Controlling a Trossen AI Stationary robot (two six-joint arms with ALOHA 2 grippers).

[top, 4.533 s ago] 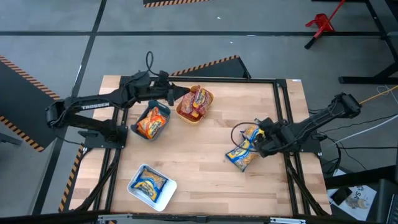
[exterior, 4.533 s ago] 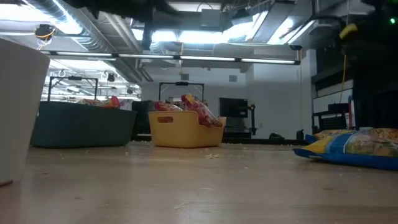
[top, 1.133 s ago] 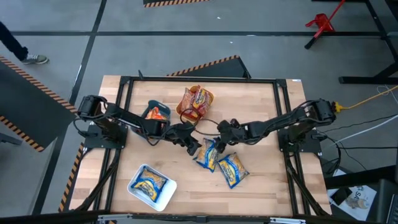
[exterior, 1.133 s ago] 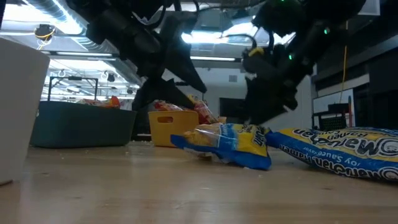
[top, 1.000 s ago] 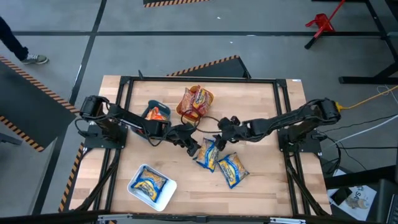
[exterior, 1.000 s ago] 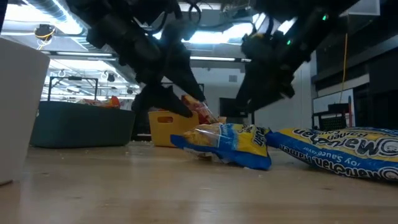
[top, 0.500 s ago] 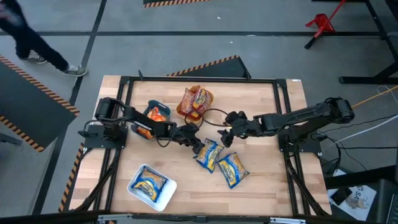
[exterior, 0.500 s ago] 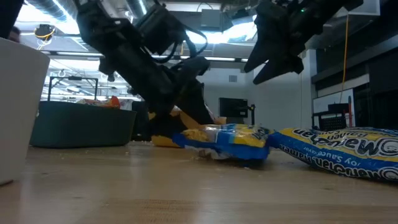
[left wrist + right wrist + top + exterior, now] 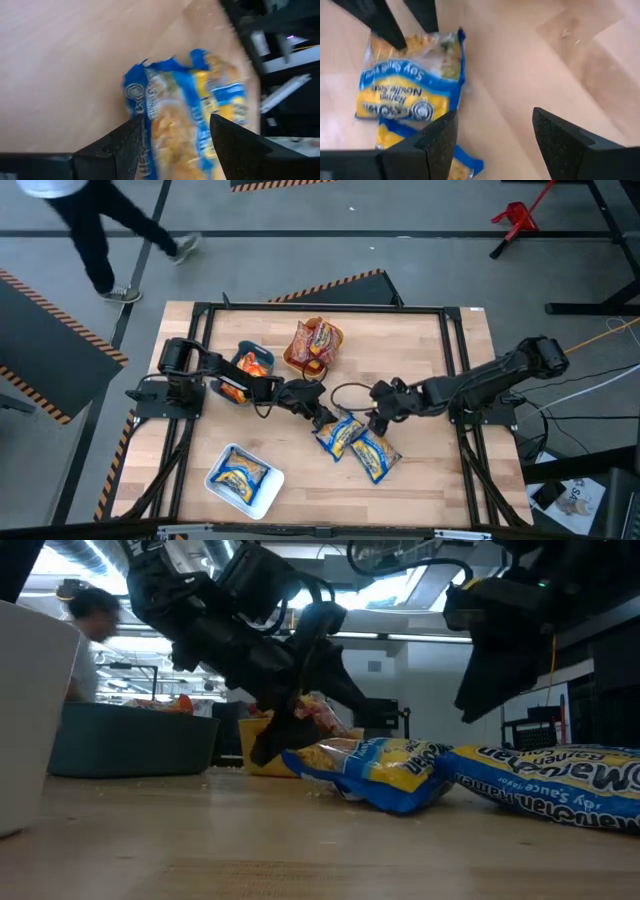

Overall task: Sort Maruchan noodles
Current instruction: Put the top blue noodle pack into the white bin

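Grey floor with hazard stripes rings my table (image 9: 420, 480), and a person (image 9: 90, 220) walks past its far corner. From above I see two blue packets (image 9: 358, 442) lying mid-table, touching each other. The teal tray (image 9: 262, 358) holds an orange packet, the yellow tray (image 9: 300, 365) red ones, and the white tray (image 9: 262, 498) one blue packet. My left gripper (image 9: 322, 418) reaches to the nearer blue packet's edge; the right gripper (image 9: 380, 420) hovers just beside the pair.

At table height, the nearer blue packet (image 9: 375, 768) lies flat with the left gripper (image 9: 285, 740) low against its end, while the right gripper (image 9: 495, 670) hangs above the other packet (image 9: 560, 785), clear of it.

Through the left wrist, the jaws stand spread, straddling the blue packet (image 9: 187, 110), not yet closed on it.

Through the right wrist, those jaws are also released, holding nothing, with both packets (image 9: 415, 90) ahead.

I judge I'm at the pick of a blue packet. Next I'd close the left jaws on its crinkly edge, lift, and carry it to the white tray, keeping the right arm clear.
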